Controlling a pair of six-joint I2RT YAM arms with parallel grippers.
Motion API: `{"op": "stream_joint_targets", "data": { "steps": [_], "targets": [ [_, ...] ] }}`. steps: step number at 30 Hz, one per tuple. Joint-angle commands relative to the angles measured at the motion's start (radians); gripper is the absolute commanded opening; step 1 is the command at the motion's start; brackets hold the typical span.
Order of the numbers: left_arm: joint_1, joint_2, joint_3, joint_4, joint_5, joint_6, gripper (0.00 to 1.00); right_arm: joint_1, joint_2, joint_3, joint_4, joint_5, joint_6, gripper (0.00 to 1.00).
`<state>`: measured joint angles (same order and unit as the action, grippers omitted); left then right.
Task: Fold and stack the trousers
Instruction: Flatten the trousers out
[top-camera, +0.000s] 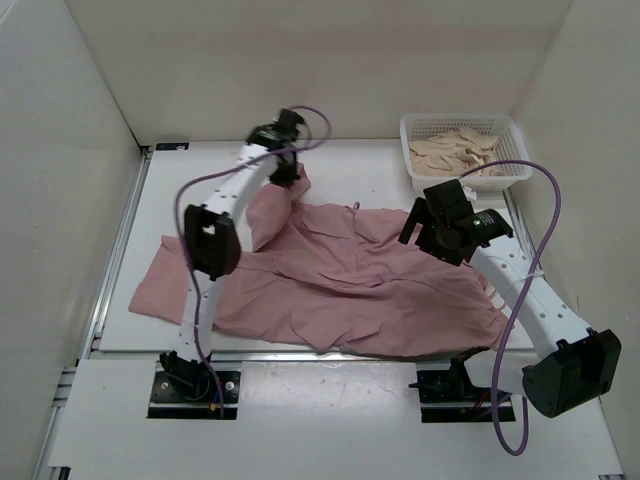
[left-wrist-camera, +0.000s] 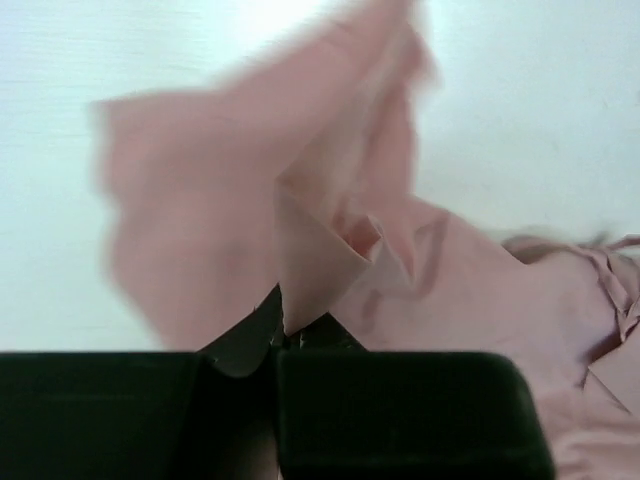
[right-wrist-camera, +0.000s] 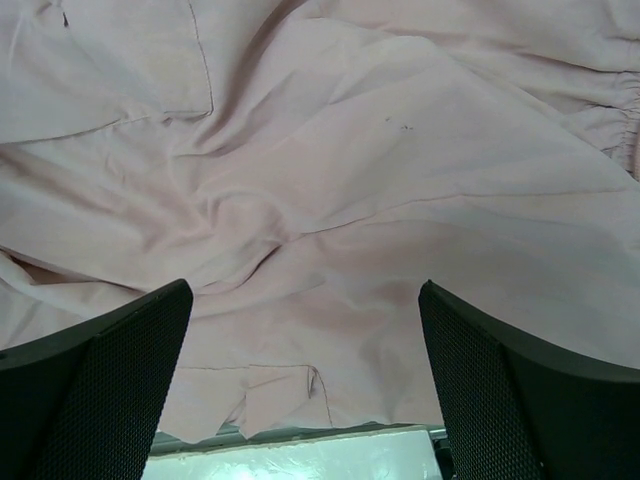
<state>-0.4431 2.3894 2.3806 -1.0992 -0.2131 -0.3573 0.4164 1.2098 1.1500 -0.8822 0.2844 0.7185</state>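
Note:
The dusty-pink trousers (top-camera: 340, 285) lie spread and crumpled across the middle of the white table. My left gripper (top-camera: 285, 172) is at the far side, shut on a corner of the trousers (left-wrist-camera: 320, 270), which hangs lifted from its fingers. My right gripper (top-camera: 432, 232) is open and empty, hovering over the right part of the trousers (right-wrist-camera: 330, 200). Its two black fingers (right-wrist-camera: 110, 390) stand wide apart above the fabric well back from the table's near edge.
A white basket (top-camera: 465, 150) with pale beige cloth stands at the back right. White walls close the table at left, back and right. Purple cables loop over both arms. The trousers' left leg (top-camera: 160, 285) reaches toward the table's left side.

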Motion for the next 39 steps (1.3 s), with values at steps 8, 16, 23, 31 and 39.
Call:
{"op": "stream_joint_targets", "data": {
  "steps": [8, 16, 23, 31, 39],
  "targets": [
    [0.527, -0.567, -0.636, 0.088, 0.053, -0.156, 0.97, -0.011, -0.032, -0.025, -0.009, -0.025, -0.025, 0.98],
    [0.558, -0.743, -0.719, 0.108, 0.012, -0.242, 1.00, -0.011, -0.101, -0.067, -0.009, -0.044, -0.044, 0.98],
    [0.442, -0.629, -0.763, 0.142, 0.175, -0.239, 0.38, -0.186, -0.080, -0.119, 0.096, -0.300, -0.044, 0.93],
    [0.354, -0.391, -0.755, 0.202, 0.303, -0.224, 0.76, -0.367, 0.296, -0.021, 0.331, -0.387, -0.050, 0.76],
    [0.454, -0.270, -0.744, 0.202, 0.256, -0.178, 0.75, -0.402, 0.565, -0.016, 0.384, -0.383, 0.005, 0.61]
  ]
}}
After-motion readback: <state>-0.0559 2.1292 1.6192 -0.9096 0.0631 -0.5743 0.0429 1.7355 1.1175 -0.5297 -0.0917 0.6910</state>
